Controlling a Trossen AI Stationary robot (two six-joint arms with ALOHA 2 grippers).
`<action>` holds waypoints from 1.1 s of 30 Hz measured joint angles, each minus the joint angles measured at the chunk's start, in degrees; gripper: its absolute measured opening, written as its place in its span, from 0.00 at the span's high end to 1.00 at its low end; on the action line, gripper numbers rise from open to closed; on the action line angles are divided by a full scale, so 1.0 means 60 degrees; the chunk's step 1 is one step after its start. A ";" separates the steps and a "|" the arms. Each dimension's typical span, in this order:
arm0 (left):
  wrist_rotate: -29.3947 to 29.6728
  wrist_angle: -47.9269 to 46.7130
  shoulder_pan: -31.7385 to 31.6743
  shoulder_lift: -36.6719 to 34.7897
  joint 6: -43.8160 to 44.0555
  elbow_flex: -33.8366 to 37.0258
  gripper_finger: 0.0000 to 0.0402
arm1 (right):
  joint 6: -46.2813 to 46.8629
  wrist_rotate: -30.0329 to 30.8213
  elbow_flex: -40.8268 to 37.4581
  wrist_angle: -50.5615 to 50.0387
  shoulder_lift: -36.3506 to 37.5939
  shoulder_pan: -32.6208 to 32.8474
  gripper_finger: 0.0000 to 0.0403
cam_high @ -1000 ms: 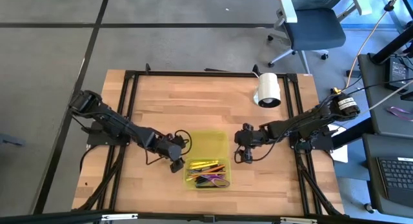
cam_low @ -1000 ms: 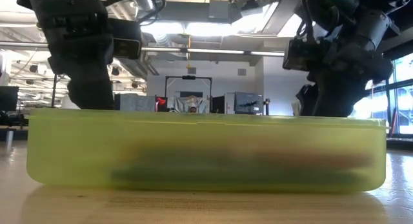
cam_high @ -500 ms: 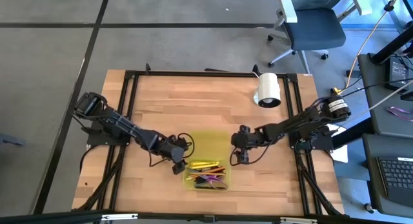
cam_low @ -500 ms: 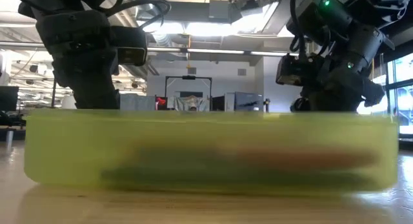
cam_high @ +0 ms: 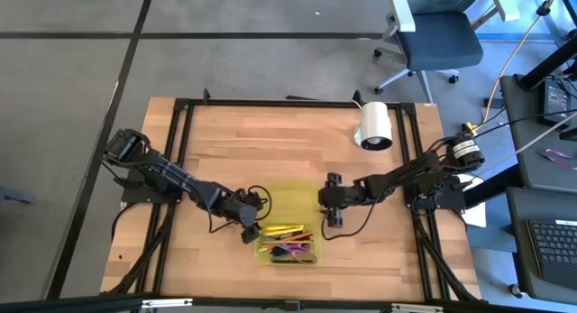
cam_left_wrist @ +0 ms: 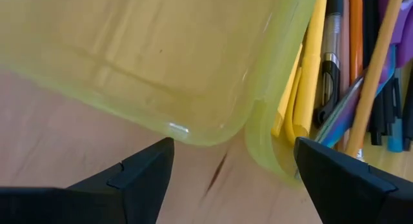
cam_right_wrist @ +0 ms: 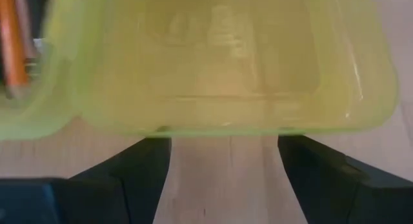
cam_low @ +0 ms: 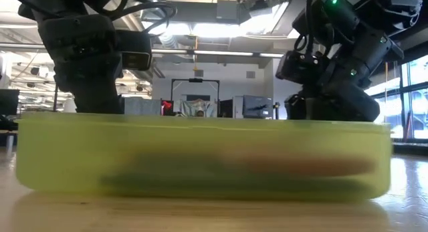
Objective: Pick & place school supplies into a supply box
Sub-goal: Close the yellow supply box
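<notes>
Overhead, a wooden table [cam_high: 225,151] on grey floor holds a white lamp [cam_high: 375,125].

In the low view the school supplies [cam_low: 241,168] are seen only as blurred streaks through the supply box [cam_low: 60,152] wall. In the left wrist view the pens are cut off at the edge. In the high view single items are small but can be told apart.

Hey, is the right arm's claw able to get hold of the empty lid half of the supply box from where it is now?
Probably yes. The right claw is open at the edge of the empty lid half, with only bare table between them.
</notes>
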State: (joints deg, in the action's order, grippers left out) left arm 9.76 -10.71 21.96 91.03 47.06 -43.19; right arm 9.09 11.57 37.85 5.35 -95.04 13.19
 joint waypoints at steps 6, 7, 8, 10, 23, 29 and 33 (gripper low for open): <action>0.0000 -0.0024 0.0000 0.0006 0.0045 0.0006 0.23 | -0.0604 0.0387 0.0000 0.0098 0.0004 0.0013 0.29; -0.0003 -0.0021 0.0000 0.0006 0.0063 0.0006 0.23 | -0.0753 0.0446 0.0000 0.0105 0.0004 0.0027 0.29; -0.0001 -0.0020 0.0000 0.0006 0.0070 0.0006 0.23 | -0.0902 0.0529 0.0000 0.0122 0.0004 0.0053 0.29; 0.0000 -0.0027 0.0000 0.0006 0.0172 0.0006 0.23 | -0.1283 0.0767 0.0000 0.0173 0.0004 0.0148 0.29; 0.0027 -0.0353 0.0000 0.0006 0.0301 0.0009 0.23 | -0.2808 0.1164 0.0000 0.0934 0.0015 0.0515 0.29; 0.0141 -0.0428 0.0003 0.0006 0.0308 0.0009 0.23 | -0.2750 0.1128 0.0000 0.1774 0.0018 0.0549 0.29; 0.0215 -0.0381 -0.0004 0.0006 0.0293 0.0006 0.23 | -0.3299 0.1100 0.0010 0.2193 0.0018 0.0561 0.29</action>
State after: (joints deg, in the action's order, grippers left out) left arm 11.05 -12.99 21.93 91.07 48.82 -43.16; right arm -10.70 18.17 37.90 18.51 -94.94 16.56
